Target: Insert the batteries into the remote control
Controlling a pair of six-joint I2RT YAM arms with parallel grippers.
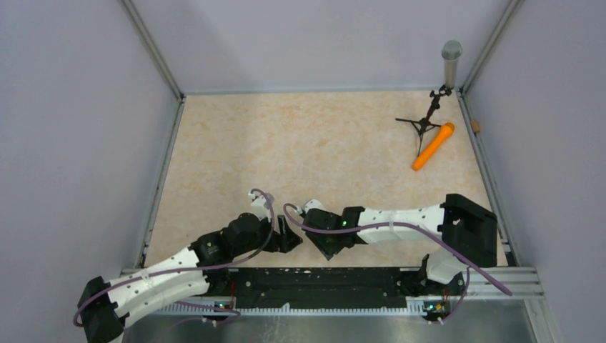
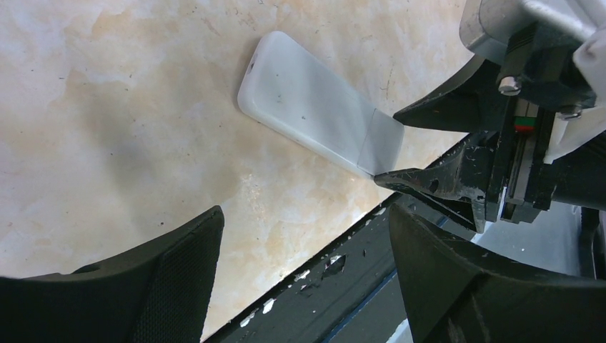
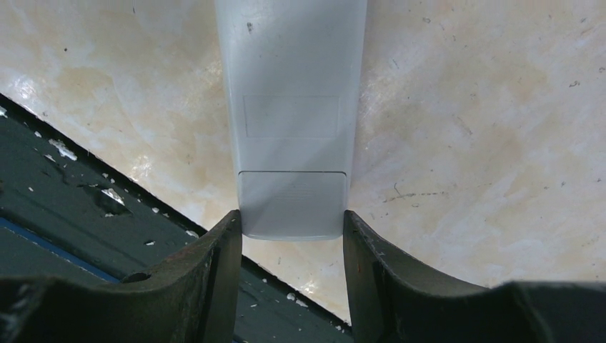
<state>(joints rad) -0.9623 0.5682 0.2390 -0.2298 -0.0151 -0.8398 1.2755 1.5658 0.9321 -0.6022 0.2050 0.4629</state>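
Note:
The remote control (image 3: 291, 107) lies with its plain white back up, close to the table's front edge; it also shows in the left wrist view (image 2: 307, 103). My right gripper (image 3: 291, 221) is shut on the cover end of the remote control, one finger on each long side. In the left wrist view its fingertips (image 2: 400, 179) pinch that end. My left gripper (image 2: 304, 218) is open and empty, a little short of the remote. In the top view both grippers, the left (image 1: 290, 236) and the right (image 1: 319, 239), meet near the front edge and hide the remote. The batteries are out of view.
The black front rail (image 1: 321, 279) runs just beside the remote and shows in the right wrist view (image 3: 64, 214). An orange microphone (image 1: 432, 146), a small black tripod (image 1: 426, 121) and a grey microphone (image 1: 451, 61) stand at the back right.

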